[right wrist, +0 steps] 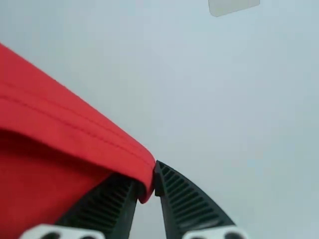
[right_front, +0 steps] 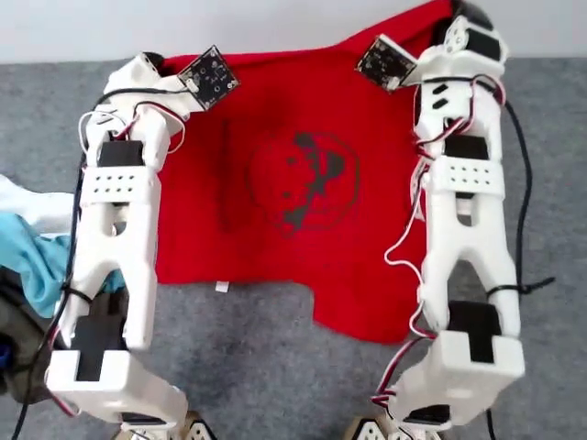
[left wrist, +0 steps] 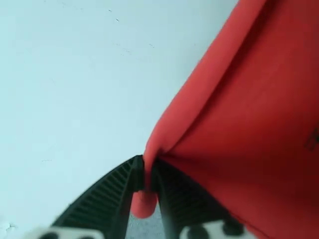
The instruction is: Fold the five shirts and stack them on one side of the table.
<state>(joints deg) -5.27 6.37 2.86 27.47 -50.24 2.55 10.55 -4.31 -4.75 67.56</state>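
left fingers (left wrist: 112,199) clamped on red shirt (left wrist: 249,124) corner | right fingers (right wrist: 184,199) clamped on its hem corner

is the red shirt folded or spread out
Spread out: the red shirt lies open, print showing; left tool and right tool pinch its edge.

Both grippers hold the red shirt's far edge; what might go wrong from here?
The left gripper and right gripper each pinch only a small bit of the red shirt at its edge, so a corner may slip out. The near hem lies uneven on the table, so a fold might skew. The heap of other shirts sits beside the left arm and could get dragged.
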